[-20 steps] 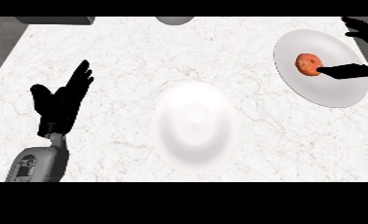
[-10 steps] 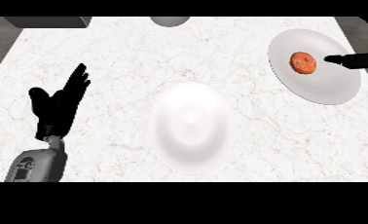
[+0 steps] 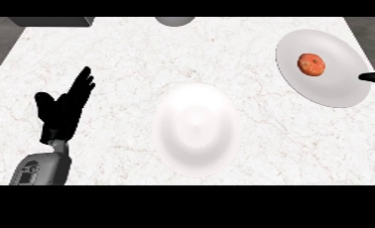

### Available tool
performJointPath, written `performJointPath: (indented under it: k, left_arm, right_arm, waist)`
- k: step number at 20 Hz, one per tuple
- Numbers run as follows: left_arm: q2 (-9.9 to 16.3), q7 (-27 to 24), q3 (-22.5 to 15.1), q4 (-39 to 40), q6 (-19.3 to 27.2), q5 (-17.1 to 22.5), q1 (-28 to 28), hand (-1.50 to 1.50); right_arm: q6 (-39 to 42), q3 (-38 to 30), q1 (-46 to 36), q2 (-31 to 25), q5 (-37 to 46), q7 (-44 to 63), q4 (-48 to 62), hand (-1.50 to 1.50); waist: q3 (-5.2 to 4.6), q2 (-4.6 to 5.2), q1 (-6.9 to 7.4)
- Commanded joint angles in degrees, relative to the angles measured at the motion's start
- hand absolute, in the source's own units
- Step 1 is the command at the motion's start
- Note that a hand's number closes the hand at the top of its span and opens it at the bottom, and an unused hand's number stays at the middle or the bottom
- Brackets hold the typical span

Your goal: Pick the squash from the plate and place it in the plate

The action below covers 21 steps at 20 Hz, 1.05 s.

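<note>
We're looking down on a kitchen, and the big giveaway is the counter [image 3: 132, 58]: a broad white top veined like marble, filling nearly the whole view. Tableware is laid out on it, a round white plate [image 3: 196, 162] in the middle and a second white plate [image 3: 333, 90] off to the right. On that right one sits food, a small orange-red squash [image 3: 311, 64]. Up at the far edge, there's a rounded grey object [image 3: 174, 21], only partly in view, and at the top left a dark grey block [image 3: 51, 21] whose nature can't be made out.
</note>
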Motion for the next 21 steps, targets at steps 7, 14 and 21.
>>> performJointPath:
  k: [7,14,21]
  left_arm:
    - [0.75,1.98,0.48,-3.52,-1.26,0.6,0.27,0.0]
    - [-0.94,3.24,-0.79,-3.12,0.98,-1.57,-1.06,0.0]
    - [-0.19,2.15,0.66,-1.95,-0.73,0.18,-2.01,0.0]
  right_arm:
    - [4.04,-0.31,0.98,-8.29,-0.58,-7.24,8.05,-1.5]
    - [0.95,1.37,2.64,-7.97,0.47,-9.85,9.17,-1.5]
    - [3.37,1.98,4.72,-12.41,1.72,-11.84,11.98,-1.5]
  waist:
    - [0.12,0.35,1.21]
    - [0.11,0.29,0.92]
    - [0.19,0.53,1.27]
